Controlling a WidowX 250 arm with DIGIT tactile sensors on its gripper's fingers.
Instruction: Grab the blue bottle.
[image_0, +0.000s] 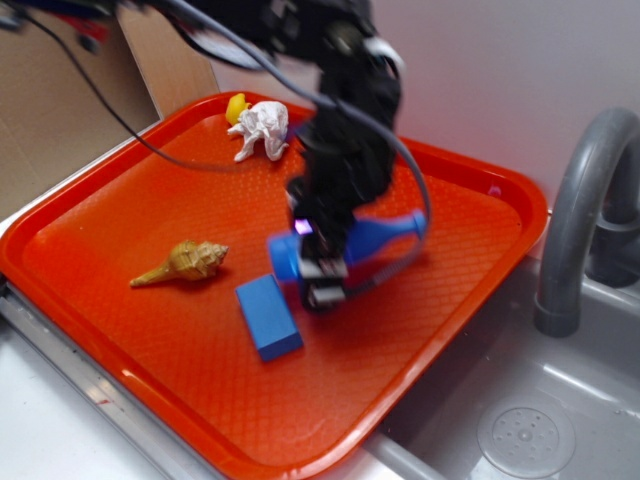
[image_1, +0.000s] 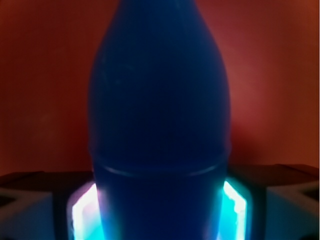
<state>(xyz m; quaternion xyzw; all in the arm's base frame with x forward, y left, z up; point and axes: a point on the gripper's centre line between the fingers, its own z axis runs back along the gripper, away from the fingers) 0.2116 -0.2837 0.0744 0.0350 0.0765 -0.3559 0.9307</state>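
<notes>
End effector clamps the blue bottle around its body, bottle lying sideways over the orange tray, beside a blue block and seashell.

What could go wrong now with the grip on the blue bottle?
1. The gripper holds the blue bottle near its base end, so the long neck may tilt or slip out.
2. The blue block lies close beside the gripper; a sideways move may bump it.
</notes>
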